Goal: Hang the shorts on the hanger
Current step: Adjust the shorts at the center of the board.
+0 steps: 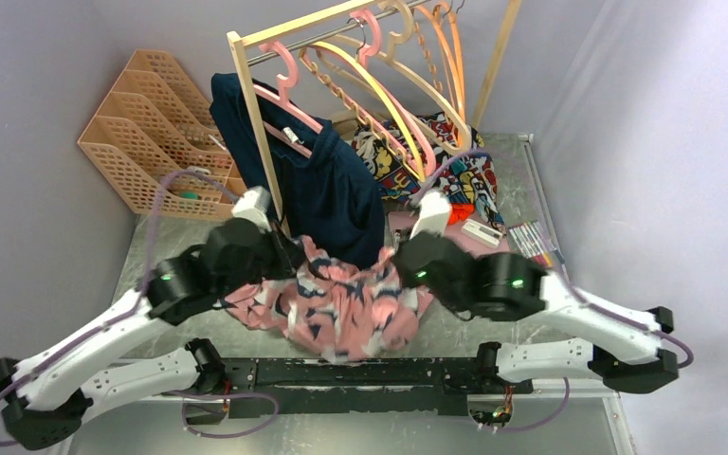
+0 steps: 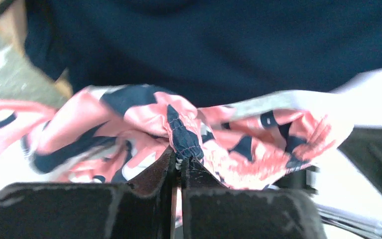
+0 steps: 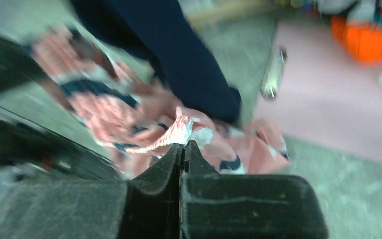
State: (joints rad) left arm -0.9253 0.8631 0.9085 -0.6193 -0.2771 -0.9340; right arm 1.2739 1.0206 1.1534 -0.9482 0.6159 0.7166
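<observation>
Your left gripper has its jaws drawn tight together on a navy-printed fold of the shorts, pinched right at the fingertips. Your right gripper is likewise closed narrow, nipping a bunched pink-and-white bit of the same fabric; that view is blurred. From overhead, the shorts hang crumpled between the left gripper and the right gripper, over the near part of the table, just in front of the navy garment. You cannot tell whether the lower folds touch the table. The hanger is up on the wooden rack among pink and orange ones, well apart from the shorts. A cartoon-print cloth lies behind the right arm.
</observation>
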